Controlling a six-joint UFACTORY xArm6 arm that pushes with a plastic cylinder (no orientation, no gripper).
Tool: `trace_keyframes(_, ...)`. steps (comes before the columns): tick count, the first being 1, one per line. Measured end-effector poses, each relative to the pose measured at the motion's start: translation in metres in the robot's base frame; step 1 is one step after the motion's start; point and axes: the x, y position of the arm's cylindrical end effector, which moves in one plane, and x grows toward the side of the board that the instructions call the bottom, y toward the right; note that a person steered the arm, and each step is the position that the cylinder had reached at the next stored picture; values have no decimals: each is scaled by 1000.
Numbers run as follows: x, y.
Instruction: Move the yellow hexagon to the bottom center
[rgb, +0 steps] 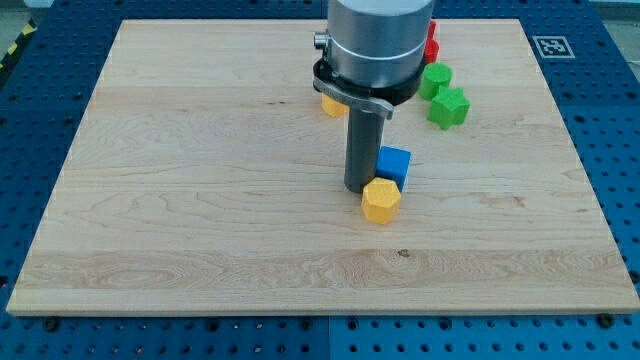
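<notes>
My tip (359, 190) touches yellow hexagon (381, 201) at its upper left; blue cube (394, 164) just above hexagon. No claw fitted.

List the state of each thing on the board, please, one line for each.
my tip: down, touching yellow hexagon's upper left
yellow hexagon: flat, touching blue block
blue block: flat
green blocks: two, close together
red block: partly hidden
yellow block: partly hidden

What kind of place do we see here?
Probably a robotics lab: a wooden board on a blue perforated table, a printed marker tag, and small blocks like the yellow hexagon.
</notes>
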Motion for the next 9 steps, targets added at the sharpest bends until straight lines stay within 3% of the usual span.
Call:
trace_keyframes(2, 36, 0)
trace_keyframes(4, 17, -11)
trace_keyframes(5, -6, 3)
trace_keyframes(7, 29, 63)
trace_keyframes(9, 55, -1)
